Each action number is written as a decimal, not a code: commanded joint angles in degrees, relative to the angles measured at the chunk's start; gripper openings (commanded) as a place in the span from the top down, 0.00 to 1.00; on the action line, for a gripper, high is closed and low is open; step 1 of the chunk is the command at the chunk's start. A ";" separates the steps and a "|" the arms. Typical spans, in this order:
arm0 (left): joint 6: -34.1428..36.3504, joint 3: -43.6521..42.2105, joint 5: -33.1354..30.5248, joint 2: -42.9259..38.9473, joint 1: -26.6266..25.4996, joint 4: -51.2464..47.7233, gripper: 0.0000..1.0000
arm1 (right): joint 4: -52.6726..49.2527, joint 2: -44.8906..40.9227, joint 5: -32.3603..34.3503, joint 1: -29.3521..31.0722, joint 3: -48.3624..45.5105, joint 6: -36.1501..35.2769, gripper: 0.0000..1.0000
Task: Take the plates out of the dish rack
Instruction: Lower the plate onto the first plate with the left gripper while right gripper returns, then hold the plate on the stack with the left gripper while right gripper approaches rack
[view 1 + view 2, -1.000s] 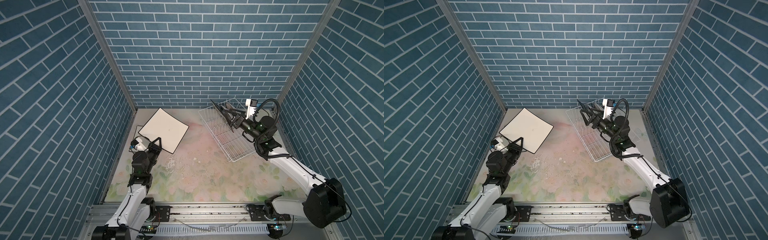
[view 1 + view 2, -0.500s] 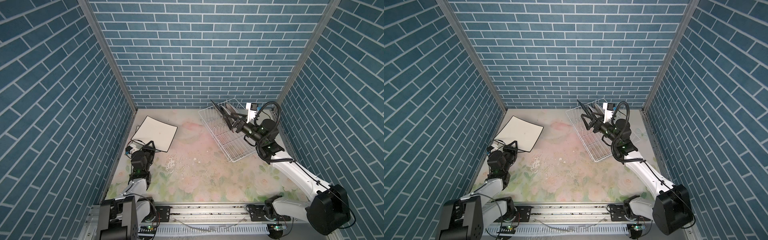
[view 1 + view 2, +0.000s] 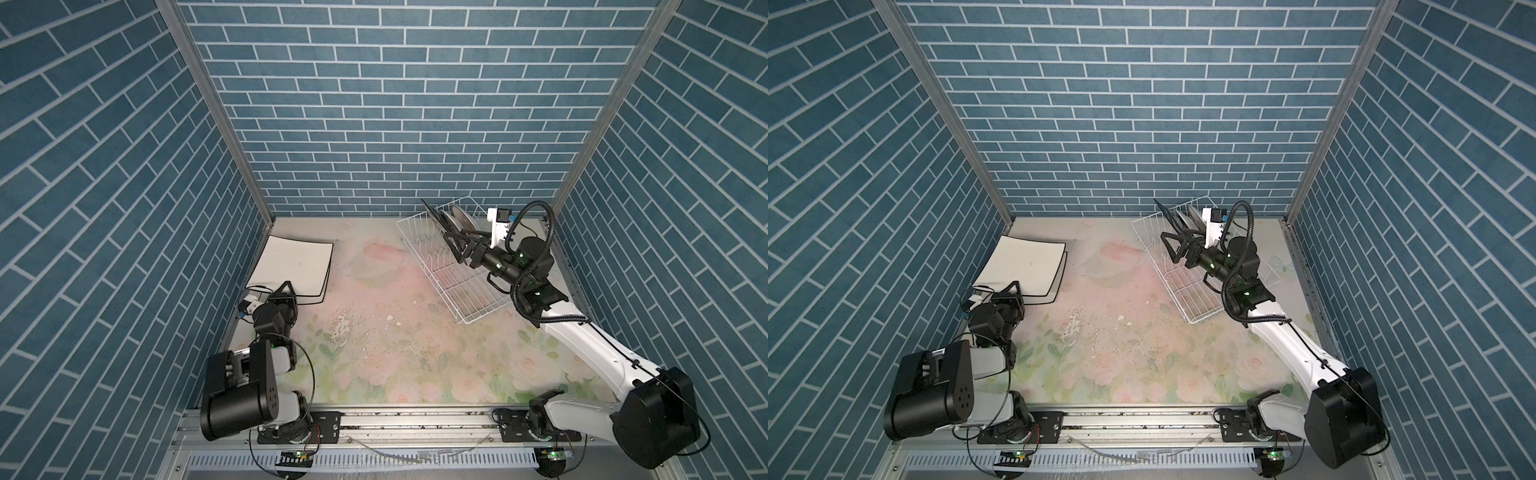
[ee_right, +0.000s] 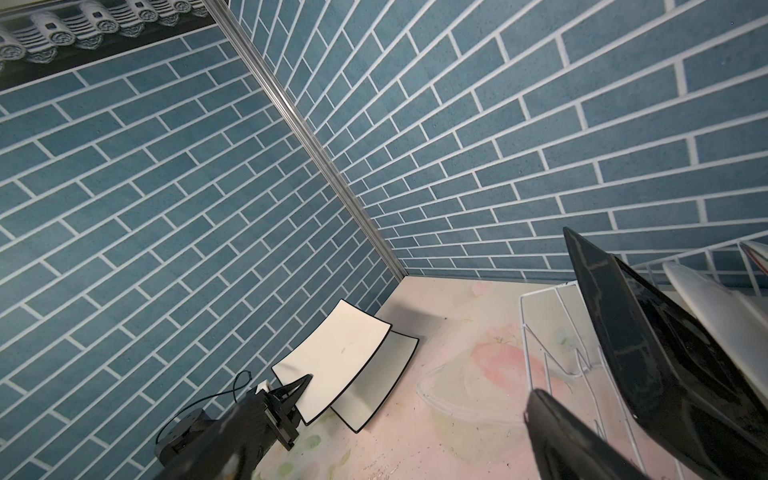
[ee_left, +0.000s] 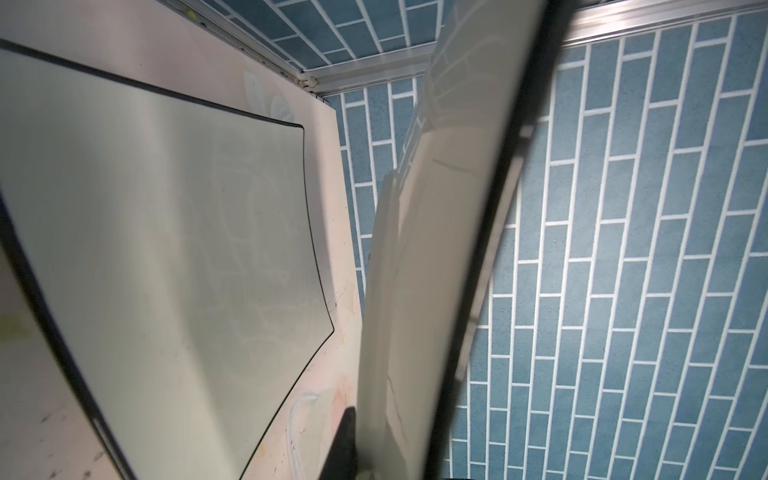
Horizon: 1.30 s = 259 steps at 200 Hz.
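Your left tool [image 3: 286,291] is pinching the near edge of the upper square plate [image 3: 297,262], tilted just over the lower square plate [image 4: 384,374], which lies flat on the surface [image 3: 395,332] in the left rear corner. Your right tool [image 3: 455,233] is spread wide at the dish rack [image 3: 457,286], beside the dark square plate [image 4: 648,332] standing in its far end. Round plates [image 3: 457,218] stand behind it. Can't tell if there's contact.
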 commanded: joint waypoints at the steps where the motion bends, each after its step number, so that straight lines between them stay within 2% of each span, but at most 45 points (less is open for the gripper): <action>1: -0.74 3.11 1.35 -0.19 1.44 14.64 1.00 | -0.31 0.67 -0.92 -0.29 2.92 -1.45 0.01; 86: -2.23 4.81 2.04 4.51 3.49 14.64 1.00 | -1.36 1.16 -1.03 -0.41 2.59 -1.41 0.01; 157: -0.96 6.79 4.49 9.05 4.00 14.64 1.00 | -4.04 1.90 -0.83 -0.59 3.56 -2.39 0.01; 259: 0.83 7.71 4.79 12.09 4.13 14.64 1.00 | -7.13 2.65 -0.83 -0.88 4.35 -2.39 0.01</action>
